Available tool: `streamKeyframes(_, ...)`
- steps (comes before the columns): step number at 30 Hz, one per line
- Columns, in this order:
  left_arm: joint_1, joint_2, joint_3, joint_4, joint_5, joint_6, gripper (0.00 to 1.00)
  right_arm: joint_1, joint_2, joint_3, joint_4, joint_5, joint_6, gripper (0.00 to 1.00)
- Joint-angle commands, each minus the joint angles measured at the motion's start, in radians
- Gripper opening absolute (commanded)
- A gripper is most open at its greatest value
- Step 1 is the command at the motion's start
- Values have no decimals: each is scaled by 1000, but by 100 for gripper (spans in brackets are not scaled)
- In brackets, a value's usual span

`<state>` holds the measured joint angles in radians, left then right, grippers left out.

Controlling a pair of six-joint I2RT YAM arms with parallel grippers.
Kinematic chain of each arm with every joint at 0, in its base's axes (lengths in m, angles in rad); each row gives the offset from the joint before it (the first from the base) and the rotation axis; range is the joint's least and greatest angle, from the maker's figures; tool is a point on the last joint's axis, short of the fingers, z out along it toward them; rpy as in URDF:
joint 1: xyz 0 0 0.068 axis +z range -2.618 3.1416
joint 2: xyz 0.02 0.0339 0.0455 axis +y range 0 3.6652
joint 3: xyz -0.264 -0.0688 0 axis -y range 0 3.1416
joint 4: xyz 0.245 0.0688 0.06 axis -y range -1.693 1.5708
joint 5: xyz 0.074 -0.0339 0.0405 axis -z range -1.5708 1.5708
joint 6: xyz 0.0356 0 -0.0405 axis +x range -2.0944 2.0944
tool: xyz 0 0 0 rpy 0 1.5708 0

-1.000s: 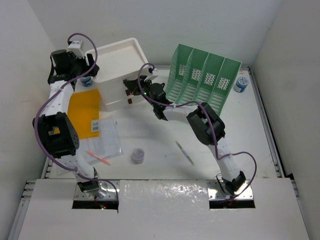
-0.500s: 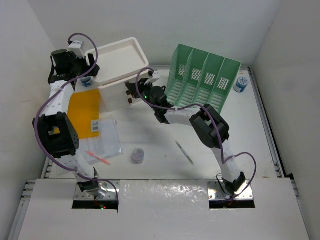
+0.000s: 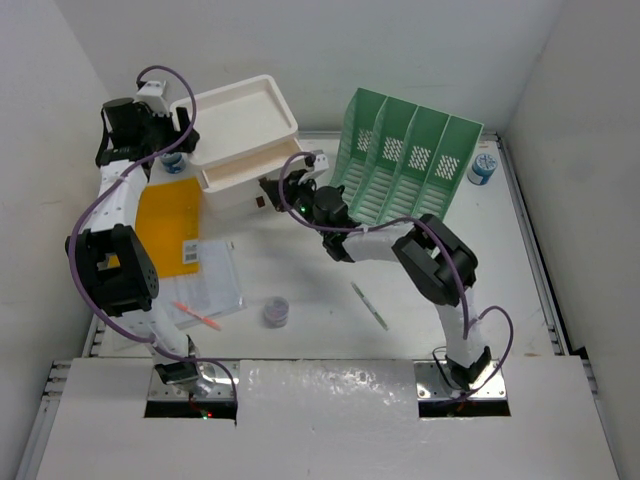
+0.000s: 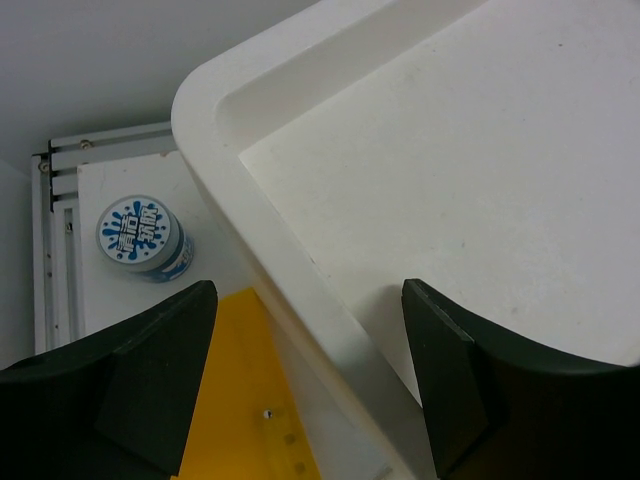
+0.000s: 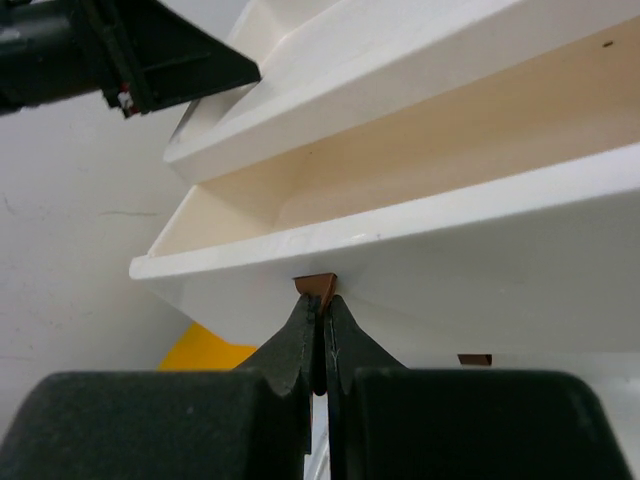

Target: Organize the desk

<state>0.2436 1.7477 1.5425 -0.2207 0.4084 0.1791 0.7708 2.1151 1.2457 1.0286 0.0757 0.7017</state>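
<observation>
Evidently mid-way through opening top drawer [image 5: 430, 150] of box [image 3: 226, 206]. Clamped fully shut on its brown tab [image 5: 317, 285] with right gripper [image 5: 320, 325]; left gripper [image 4: 308, 300] spread wide astride box rim, gripping nothing. Bench [image 3: 320, 290] beneath both grippers. Nothing visible in drawer, nor in top tray [image 4: 480, 150] under left gripper; rack [image 3: 410, 160] right of right gripper apparently empty. Next, probably: pull straight, level, without dragging box.

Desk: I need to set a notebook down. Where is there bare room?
The widest bare patch of the desk lies between the green file rack, the right rail and the right arm. A smaller one lies between the purple jar and the silver pen. The left is crowded: yellow folder, paper sleeve, orange pen.
</observation>
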Motion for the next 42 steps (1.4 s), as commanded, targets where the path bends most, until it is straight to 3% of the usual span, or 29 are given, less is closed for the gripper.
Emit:
streamKeyframes(1, 8, 16, 11, -98, -33, 39, 73, 45, -96, -109, -16, -2, -92, 0)
streamKeyframes(9, 36, 18, 62, -135, -6, 40, 81, 93, -310, -344, -42, 24, -166, 0)
streamKeyframes(12, 49, 16, 112, -169, 12, 45, 90, 94, -331, -328, -123, -16, -220, 0)
streamKeyframes(13, 68, 10, 125, -184, 26, 46, 98, 94, -340, -334, -136, -20, -231, 0)
streamKeyframes(20, 223, -16, 244, -189, 132, -33, 100, 94, -406, -266, -359, -59, -369, 55)
streamKeyframes(23, 270, 2, 286, -186, 125, -61, 100, 96, -418, -216, -456, -73, -413, 63)
streamKeyframes(27, 348, 85, 341, -160, 104, -165, 100, 99, -469, -238, -501, -97, -452, 66)
streamKeyframes(30, 342, 191, 419, -189, 61, -210, 100, 101, -507, -268, -509, -102, -467, 67)
streamKeyframes(38, 218, 464, 671, -266, -183, -213, 98, 125, -552, -259, -590, -97, -507, 67)
streamKeyframes(42, 197, 532, 686, -232, -184, -268, 93, 153, -549, -232, -651, -91, -542, 67)
